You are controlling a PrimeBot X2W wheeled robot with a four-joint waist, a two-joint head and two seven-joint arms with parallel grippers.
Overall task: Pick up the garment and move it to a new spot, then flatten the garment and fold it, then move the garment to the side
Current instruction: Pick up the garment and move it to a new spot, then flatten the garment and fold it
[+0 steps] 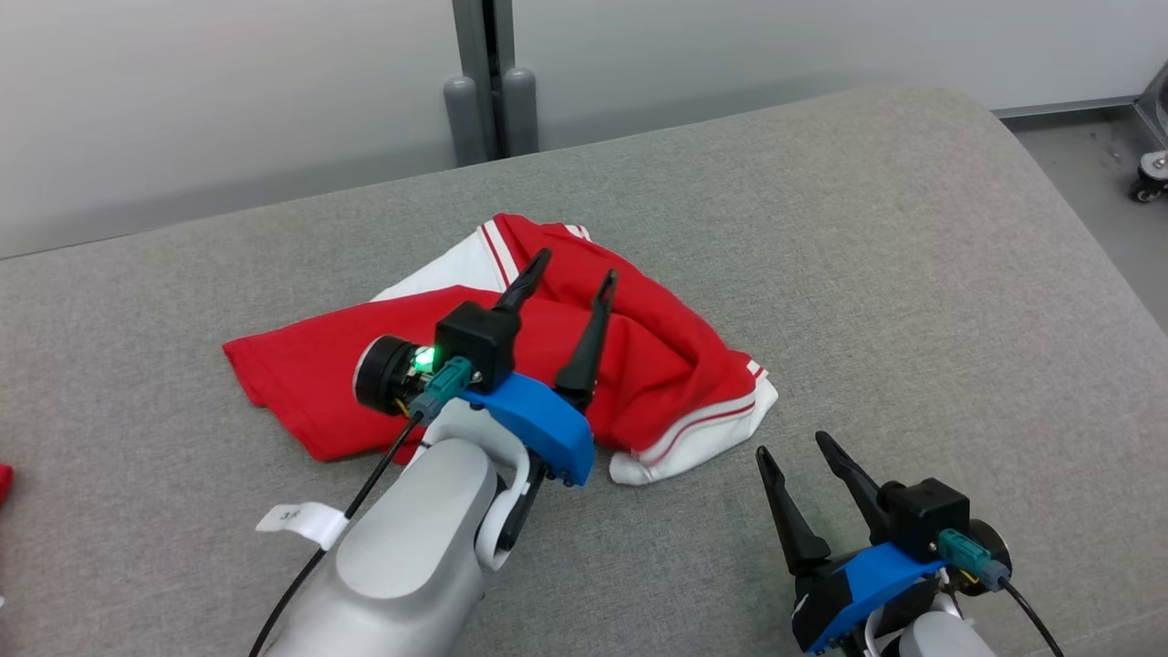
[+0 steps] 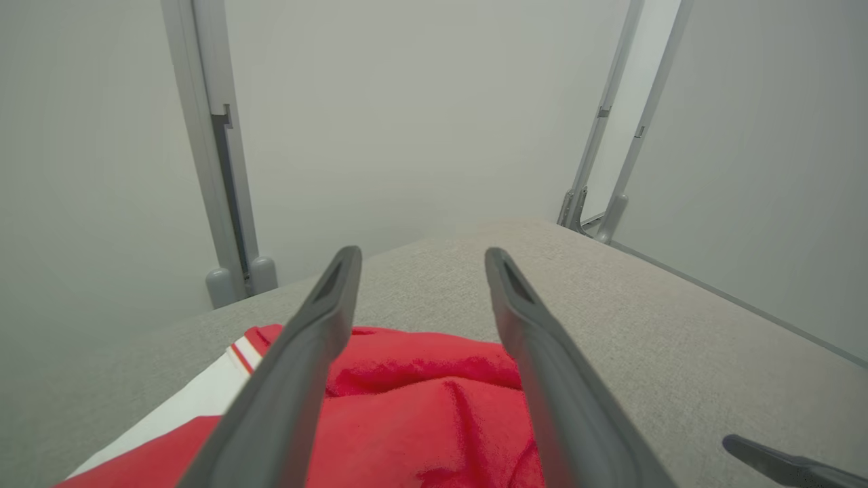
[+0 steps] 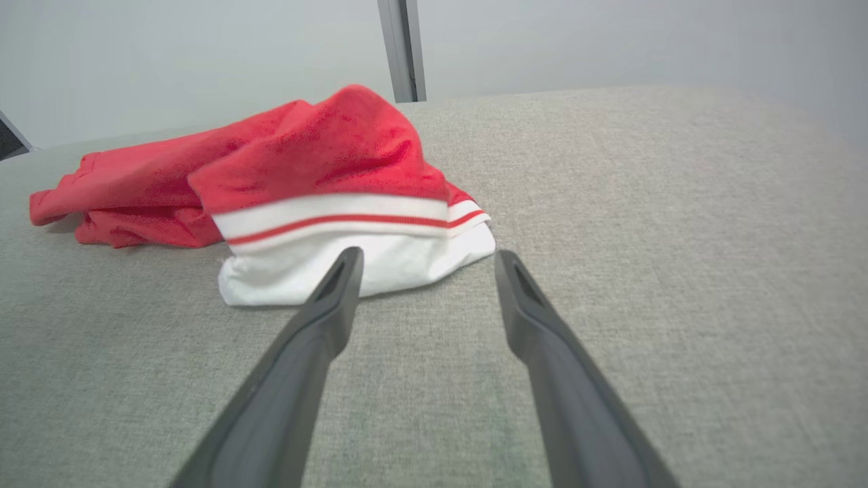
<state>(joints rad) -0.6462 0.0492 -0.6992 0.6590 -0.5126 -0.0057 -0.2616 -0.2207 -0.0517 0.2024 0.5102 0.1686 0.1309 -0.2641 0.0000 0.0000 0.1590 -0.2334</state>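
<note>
A crumpled red garment (image 1: 639, 356) with white, red-striped trim lies bunched in the middle of the grey padded surface (image 1: 912, 274). My left gripper (image 1: 577, 266) hovers over the garment's middle, open, nothing between its fingers. In the left wrist view the red garment (image 2: 420, 407) lies below the open left gripper (image 2: 422, 256). My right gripper (image 1: 794, 447) is open near the front right, just short of the garment's white corner. The right wrist view has the white hem (image 3: 339, 268) just beyond the open right gripper (image 3: 427, 256).
A white tag (image 1: 301, 522) is attached to the cable along my left forearm. A red scrap (image 1: 5, 481) shows at the left edge. Grey partition posts (image 1: 493, 109) stand behind the far edge. A caster wheel (image 1: 1150, 178) sits on the floor at right.
</note>
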